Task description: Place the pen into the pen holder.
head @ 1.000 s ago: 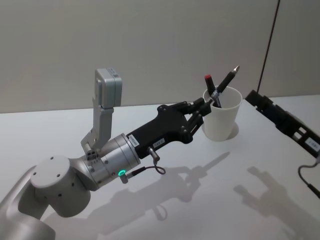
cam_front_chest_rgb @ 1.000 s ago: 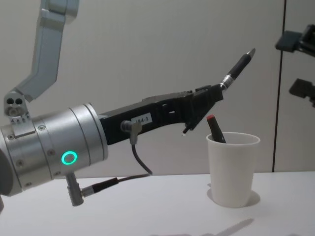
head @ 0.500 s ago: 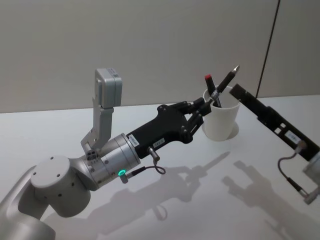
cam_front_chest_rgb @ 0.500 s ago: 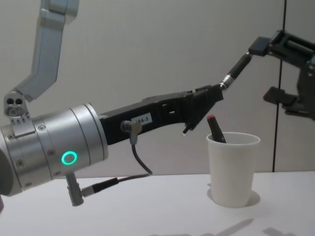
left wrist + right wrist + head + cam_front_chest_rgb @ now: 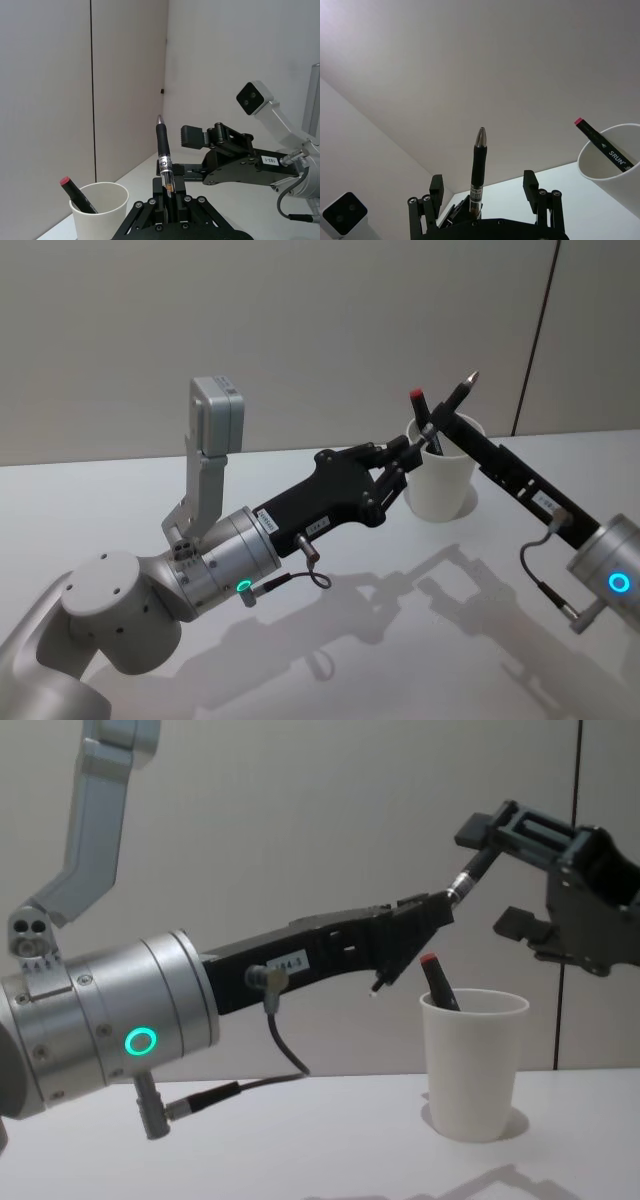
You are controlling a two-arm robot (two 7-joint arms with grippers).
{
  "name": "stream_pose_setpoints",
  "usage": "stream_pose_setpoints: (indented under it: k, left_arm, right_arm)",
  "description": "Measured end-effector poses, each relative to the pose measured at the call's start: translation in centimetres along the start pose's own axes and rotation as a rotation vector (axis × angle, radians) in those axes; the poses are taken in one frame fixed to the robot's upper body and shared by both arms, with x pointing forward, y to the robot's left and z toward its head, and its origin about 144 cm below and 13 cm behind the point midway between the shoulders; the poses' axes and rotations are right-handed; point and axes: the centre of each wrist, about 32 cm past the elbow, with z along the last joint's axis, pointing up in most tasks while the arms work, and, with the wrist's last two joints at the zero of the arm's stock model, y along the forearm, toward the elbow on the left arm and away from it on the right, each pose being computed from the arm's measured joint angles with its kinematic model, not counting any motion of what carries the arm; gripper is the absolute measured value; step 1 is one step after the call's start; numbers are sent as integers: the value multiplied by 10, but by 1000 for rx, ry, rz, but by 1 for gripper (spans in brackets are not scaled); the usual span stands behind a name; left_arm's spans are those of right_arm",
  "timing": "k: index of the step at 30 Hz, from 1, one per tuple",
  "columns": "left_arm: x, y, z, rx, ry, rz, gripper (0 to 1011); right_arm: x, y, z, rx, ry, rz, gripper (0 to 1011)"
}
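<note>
My left gripper (image 5: 432,912) is clamped on the lower end of the pen (image 5: 478,162), holding it tilted over the paper cup (image 5: 472,1060) but not in it. My right gripper (image 5: 497,872) stands open astride the barrel, untouching. Judged step: handover. Next I should close right, release left, then stand it beside the red-capped marker (image 5: 437,982)

A black marker (image 5: 440,988) with a red cap leans tilted just below the left claw (image 5: 445,905). A white table (image 5: 80,510) spreads beneath the claw. Behind it stands a plain grey wall (image 5: 300,320), crossed by a thin dark seam (image 5: 534,340).
</note>
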Motion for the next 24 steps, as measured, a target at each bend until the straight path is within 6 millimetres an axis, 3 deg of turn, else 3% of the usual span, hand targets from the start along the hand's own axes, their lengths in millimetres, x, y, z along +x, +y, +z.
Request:
stream_pose_setpoints:
  k: [18, 24]
  left_arm:
    - [0, 0, 0, 0, 0, 0, 138]
    - [0, 0, 0, 0, 0, 0, 136]
  right_arm:
    - [-2, 19, -7, 26, -11, -10, 1001]
    - [-2, 21, -8, 31, -13, -11, 865]
